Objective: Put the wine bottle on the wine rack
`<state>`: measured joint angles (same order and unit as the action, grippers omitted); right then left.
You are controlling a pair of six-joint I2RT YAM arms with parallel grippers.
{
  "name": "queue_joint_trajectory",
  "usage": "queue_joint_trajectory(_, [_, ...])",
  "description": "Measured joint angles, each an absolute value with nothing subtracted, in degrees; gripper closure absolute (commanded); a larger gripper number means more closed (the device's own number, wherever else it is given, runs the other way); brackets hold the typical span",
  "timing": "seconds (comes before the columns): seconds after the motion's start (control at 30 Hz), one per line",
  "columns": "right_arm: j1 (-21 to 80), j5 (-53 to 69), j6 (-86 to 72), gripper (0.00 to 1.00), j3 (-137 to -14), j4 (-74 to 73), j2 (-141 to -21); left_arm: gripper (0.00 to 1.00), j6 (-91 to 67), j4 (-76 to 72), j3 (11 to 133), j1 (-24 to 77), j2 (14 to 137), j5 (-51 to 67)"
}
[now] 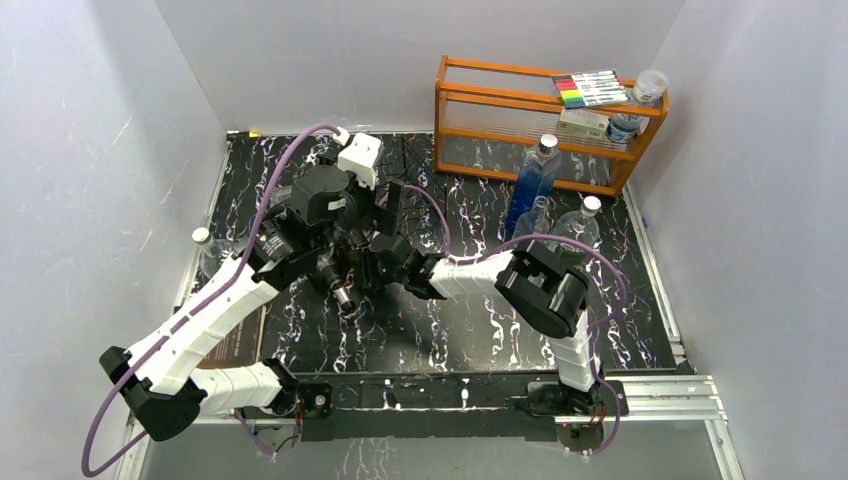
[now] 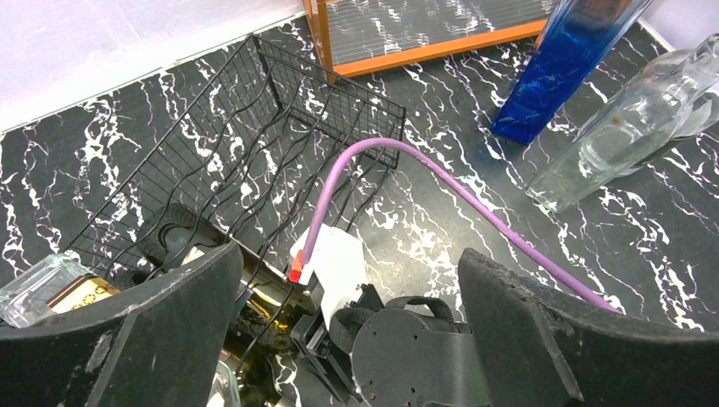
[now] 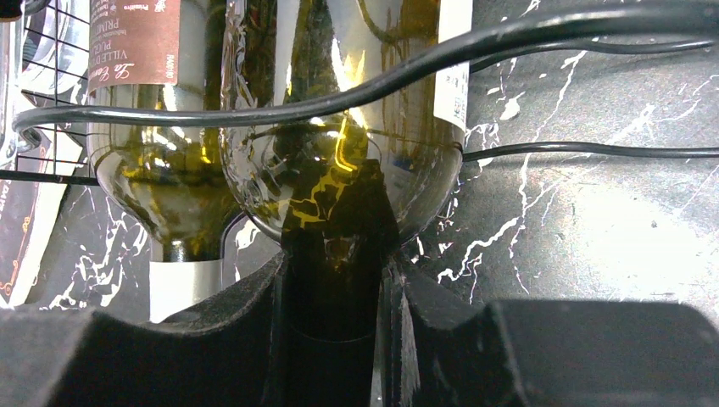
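The wine bottle (image 3: 339,110) is dark green glass with a white label. My right gripper (image 3: 335,339) is opening around its neck. Its shoulder lies under the wires of the black wine rack (image 3: 543,38). A second wine bottle (image 3: 161,170) with a brown label lies beside it on the left. In the left wrist view the wine rack (image 2: 254,144) stretches toward the orange shelf, with the wine bottle (image 2: 254,297) at its near end. My left gripper (image 2: 348,339) is wide open and empty, just above the right wrist. In the top view both grippers (image 1: 360,265) meet mid-table, hiding the bottle.
An orange wooden shelf (image 1: 545,120) with markers and a jar stands at the back right. A tall blue bottle (image 1: 533,185) and clear bottles (image 1: 580,225) stand in front of it. Another clear bottle (image 1: 205,250) lies at the left edge. Purple cables loop over both arms.
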<state>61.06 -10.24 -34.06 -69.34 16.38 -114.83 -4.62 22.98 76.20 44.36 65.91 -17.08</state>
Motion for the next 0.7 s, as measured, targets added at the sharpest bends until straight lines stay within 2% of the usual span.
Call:
queue_joint_trajectory(0.2, [60.9, -9.8, -33.6, 0.41, -70.1, 15.9, -114.8, 0.02, -4.9, 23.7, 75.1, 44.4, 65.8, -16.6])
queue_joint_trajectory(0.37, [60.4, -8.8, -34.0, 0.22, -70.8, 14.7, -114.8, 0.02, -4.0, 24.3, 75.2, 44.4, 65.9, -16.1])
queue_joint_trajectory(0.7, [60.1, -7.5, -34.1, 0.04, -70.8, 14.4, -114.5, 0.02, -1.1, 25.0, 77.2, 44.4, 65.8, -16.1])
